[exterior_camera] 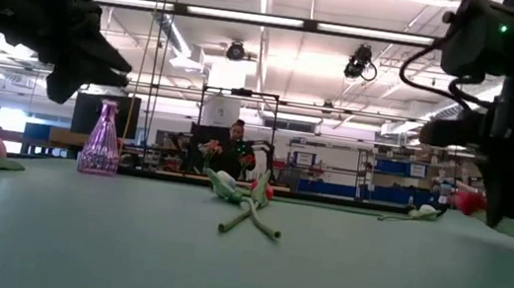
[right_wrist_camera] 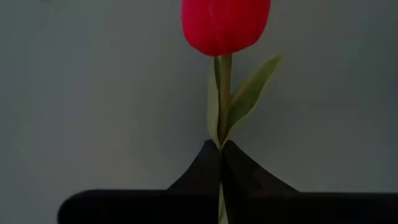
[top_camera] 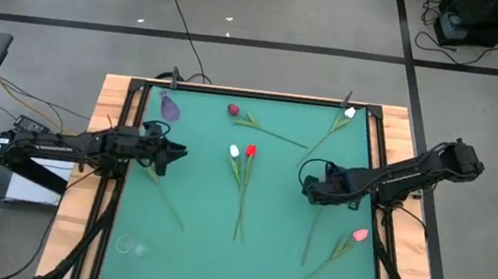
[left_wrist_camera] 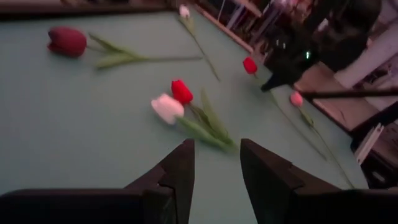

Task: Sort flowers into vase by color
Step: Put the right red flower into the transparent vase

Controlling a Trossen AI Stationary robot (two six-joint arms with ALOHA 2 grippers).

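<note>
While the right gripper (right_wrist_camera: pixel 221 163) is pinching a red tulip (right_wrist_camera: pixel 226 25) by its stem, stem running lengthwise out between the fingers, the purple vase (top_camera: pixel 170 106) is standing well apart, nearer the left gripper (left_wrist_camera: pixel 216 163), hovering with fingers apart.

A green mat (top_camera: pixel 271 190) is framed by a wooden table (top_camera: pixel 94 197). A purple vase (top_camera: pixel 169 105) is seen standing near the far left corner. A white tulip (top_camera: pixel 234 152) and a red tulip (top_camera: pixel 250 150) are laid side by side at the centre. The left gripper (top_camera: pixel 179 155) is held over the mat's left side, the right gripper (top_camera: pixel 308 186) over its right side. A pink tulip (top_camera: pixel 358 235) is placed near the right edge, a dark red tulip (top_camera: pixel 233 110) at the far side.
</note>
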